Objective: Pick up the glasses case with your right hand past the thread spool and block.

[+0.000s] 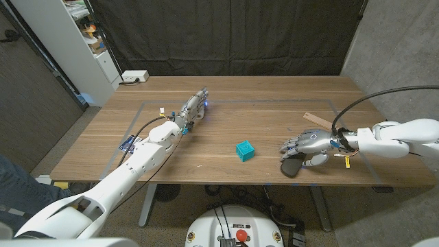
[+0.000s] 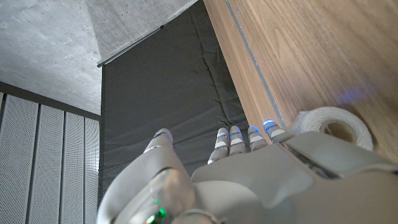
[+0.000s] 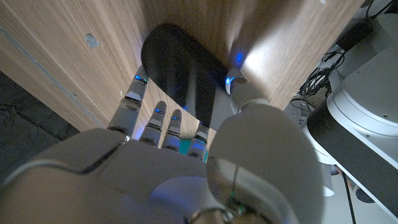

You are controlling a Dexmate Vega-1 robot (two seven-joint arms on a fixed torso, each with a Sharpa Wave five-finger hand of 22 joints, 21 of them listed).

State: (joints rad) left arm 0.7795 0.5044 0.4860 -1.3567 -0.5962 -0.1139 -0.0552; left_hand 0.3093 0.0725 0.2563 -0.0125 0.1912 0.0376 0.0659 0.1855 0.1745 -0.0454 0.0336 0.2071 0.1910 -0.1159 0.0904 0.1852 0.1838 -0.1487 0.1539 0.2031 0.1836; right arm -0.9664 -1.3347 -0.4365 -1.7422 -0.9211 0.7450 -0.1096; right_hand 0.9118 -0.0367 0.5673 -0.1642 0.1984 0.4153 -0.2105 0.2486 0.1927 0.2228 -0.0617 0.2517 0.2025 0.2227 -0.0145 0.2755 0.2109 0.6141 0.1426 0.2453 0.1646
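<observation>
The dark oval glasses case [image 1: 291,168] lies near the table's front edge, right of the teal block [image 1: 245,150]. My right hand [image 1: 305,145] hovers right over it. In the right wrist view the case [image 3: 177,59] lies between the spread fingers [image 3: 132,99] and the thumb, which reaches its rim; the grip does not look closed. My left hand [image 1: 194,108] is stretched out at the table's middle left, fingers straight and holding nothing. A white thread spool [image 2: 334,124] sits right beside that hand.
A thin wooden strip [image 1: 316,118] lies behind my right hand. A white power strip [image 1: 134,76] sits at the table's back left corner, and a small blue card [image 1: 127,143] near the left edge. A white shelf unit [image 1: 75,34] stands beyond the table's left side.
</observation>
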